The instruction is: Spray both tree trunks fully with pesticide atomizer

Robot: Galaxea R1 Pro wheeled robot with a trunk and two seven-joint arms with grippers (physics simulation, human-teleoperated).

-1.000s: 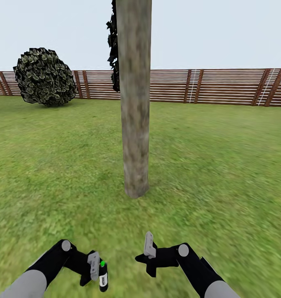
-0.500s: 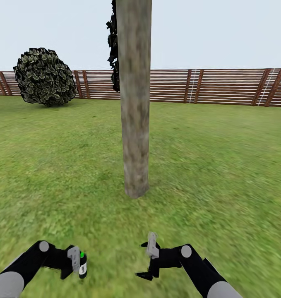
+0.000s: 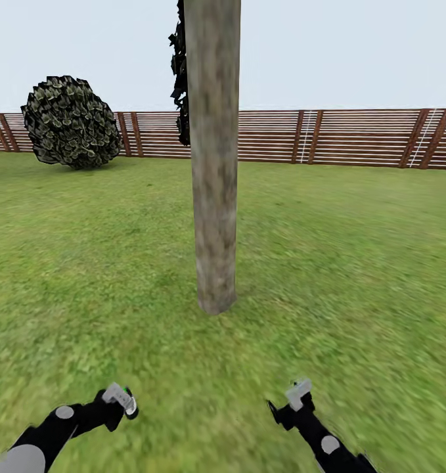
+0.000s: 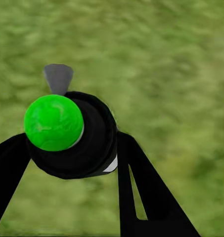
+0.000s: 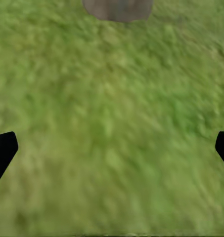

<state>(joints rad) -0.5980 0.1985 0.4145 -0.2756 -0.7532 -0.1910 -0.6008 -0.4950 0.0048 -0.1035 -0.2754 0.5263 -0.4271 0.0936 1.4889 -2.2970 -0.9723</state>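
A thick mottled grey-brown tree trunk [image 3: 213, 164] rises from the grass [image 3: 341, 276] straight ahead, with dark foliage [image 3: 178, 72] behind its upper part. My left gripper [image 3: 121, 399] is low at the left, shut on the pesticide atomizer [image 3: 131, 408]. The left wrist view shows the black atomizer [image 4: 94, 143] with its bright green spot [image 4: 53, 122] between the dark fingers [image 4: 141, 187]. My right gripper [image 3: 298, 394] is low at the right, open and empty. In the right wrist view its fingertips [image 5: 3, 150] stand far apart over grass, with the trunk's base [image 5: 117, 9] ahead.
A round dark bush [image 3: 70, 121] stands at the back left before the brown slatted fence [image 3: 328, 136] that closes off the lawn. Open grass lies on both sides of the trunk.
My left gripper has swung left with the atomizer and turned it to point forward. My right gripper has moved out to the right. The camera has not moved.
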